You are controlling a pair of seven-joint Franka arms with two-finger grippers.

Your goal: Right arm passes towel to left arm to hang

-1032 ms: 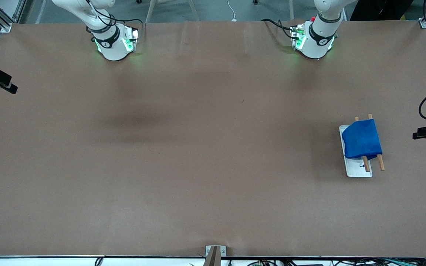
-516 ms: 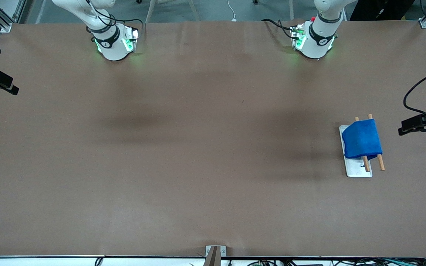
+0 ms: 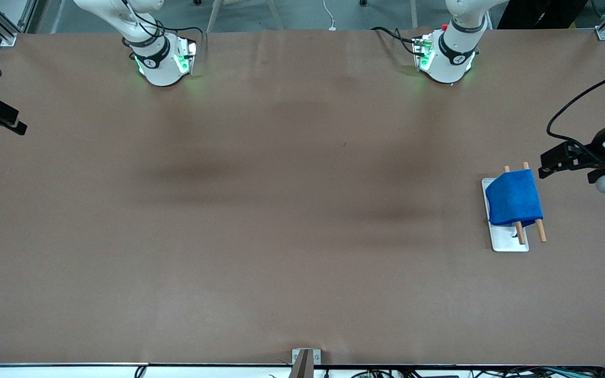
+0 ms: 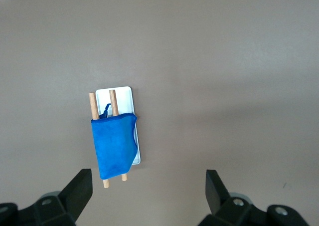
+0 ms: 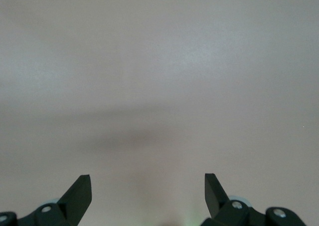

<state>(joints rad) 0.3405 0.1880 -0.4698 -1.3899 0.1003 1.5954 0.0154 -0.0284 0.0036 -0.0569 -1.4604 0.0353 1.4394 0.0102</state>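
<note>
The brown counter [image 3: 260,210] was bare but for the towel [image 3: 513,197], draped over two wooden rods [image 3: 540,230] on a small white base [image 3: 507,242] at the left arm's end. Its long axis ran with the rods. The left gripper [image 4: 147,192] hung empty with fingers spread, the towel below and just ahead, far closer than the right gripper [image 5: 148,193], likewise spread and empty over bare counter.

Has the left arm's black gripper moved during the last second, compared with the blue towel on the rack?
Yes. The left gripper has come in from the table's edge toward the folded blue towel, which lies unmoved on the wooden rack.
</note>
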